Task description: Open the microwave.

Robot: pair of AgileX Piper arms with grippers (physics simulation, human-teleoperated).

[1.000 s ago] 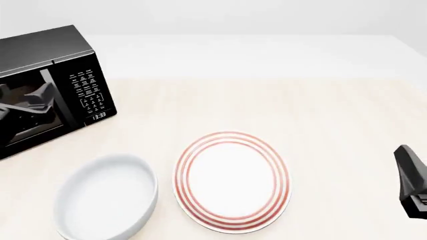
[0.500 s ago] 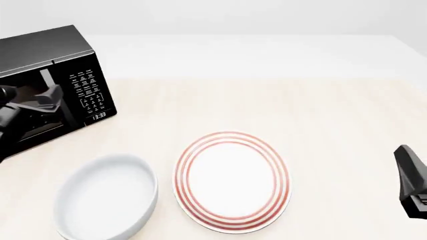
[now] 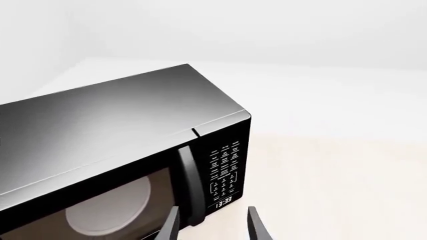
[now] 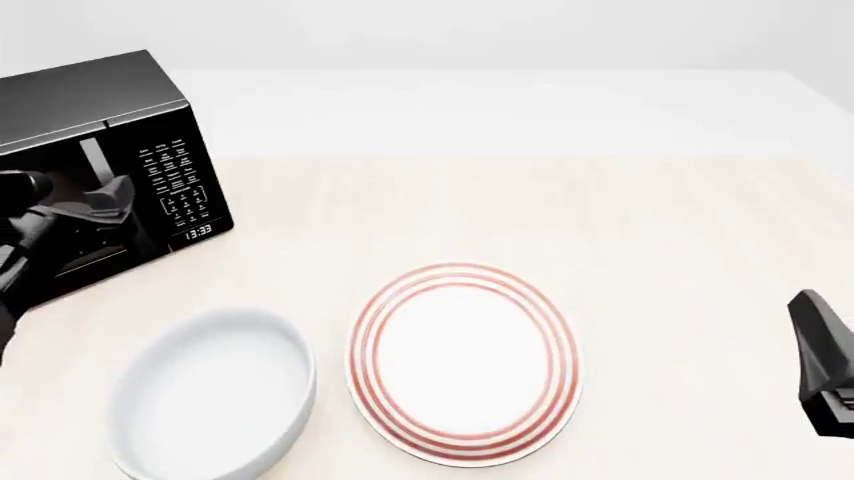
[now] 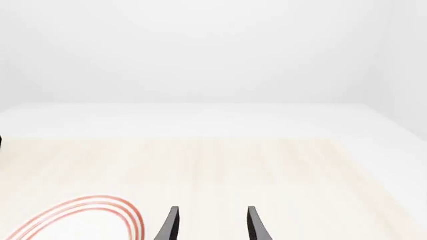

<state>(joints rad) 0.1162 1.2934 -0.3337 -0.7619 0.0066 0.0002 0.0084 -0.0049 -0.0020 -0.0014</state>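
The microwave (image 4: 100, 110) is a glossy black box at the table's far left, and its door looks shut. In the left wrist view the microwave (image 3: 120, 120) shows its vertical bar handle (image 3: 189, 182), its keypad panel (image 3: 225, 170) reading 13:33, and a white turntable plate (image 3: 110, 207) behind the dark window. My left gripper (image 4: 110, 205) hovers in front of the door by the handle. It is open (image 3: 210, 227), with the handle's lower end between its fingertips and no contact visible. My right gripper (image 4: 817, 360) sits at the right edge, open (image 5: 210, 227) and holding nothing.
A white plate with red rings (image 4: 465, 362) lies at the front centre, and its rim (image 5: 87, 212) shows in the right wrist view. A white bowl (image 4: 214, 395) sits at the front left, below the microwave. The light wooden table (image 4: 601, 220) ends in a white surround.
My left gripper has moved rightward across the door front and closer to the handle. The door, plate, bowl and right arm have not moved.
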